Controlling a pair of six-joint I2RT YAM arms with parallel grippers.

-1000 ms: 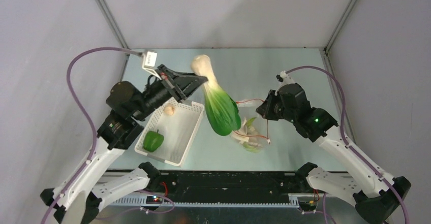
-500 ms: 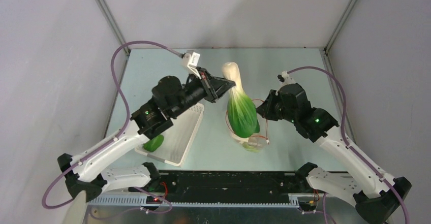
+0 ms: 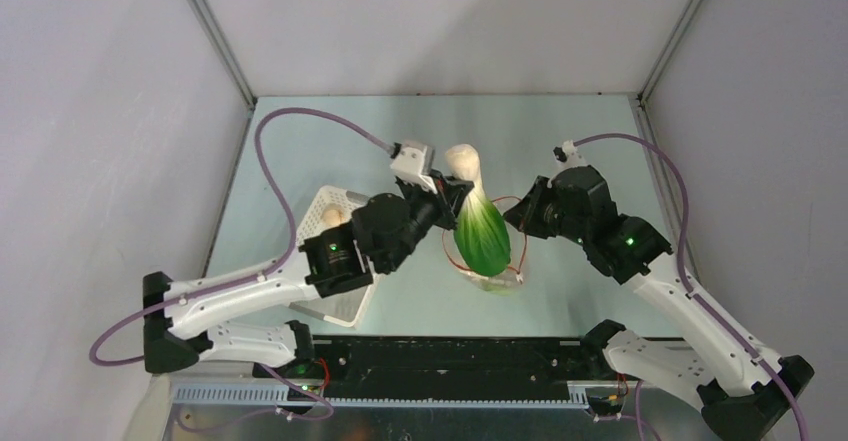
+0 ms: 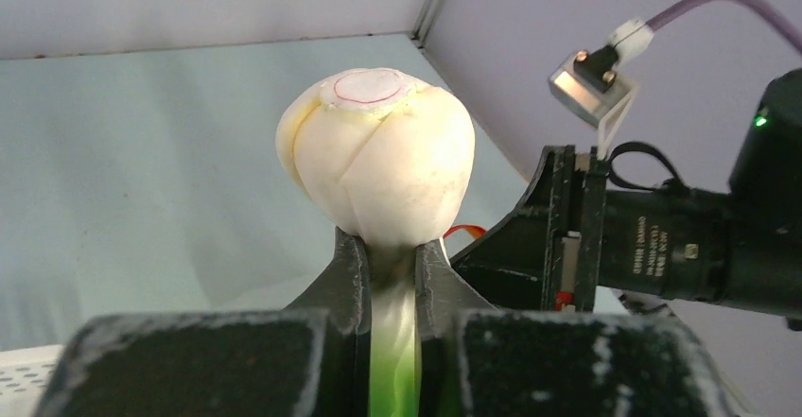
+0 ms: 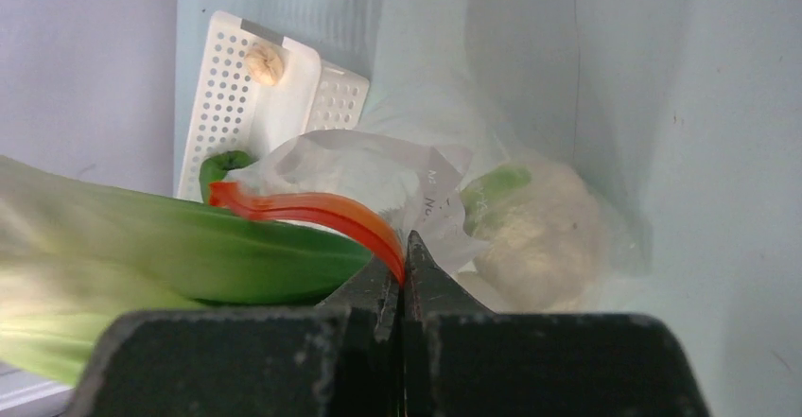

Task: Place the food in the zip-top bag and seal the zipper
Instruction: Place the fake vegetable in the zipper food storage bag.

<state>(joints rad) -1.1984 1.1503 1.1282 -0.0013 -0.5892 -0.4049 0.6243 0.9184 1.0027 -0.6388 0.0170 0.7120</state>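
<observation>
The left gripper [image 4: 390, 247] is clenched on the bok choy [image 4: 378, 147], pinching the neck just under the white bulb; the bok choy hangs bulb up, its green leaves pointing down at the mouth of the bag [image 5: 350, 164]; the right gripper [image 5: 404, 268] is closed on the zipper [image 5: 312, 209], holding the strip arched above the leaves; cauliflower [image 5: 539, 233] lies in the bag on the tabletop [image 3: 330, 141]; a mushroom [image 5: 265, 60] sits in the basket [image 5: 222, 105], beyond the bag.
</observation>
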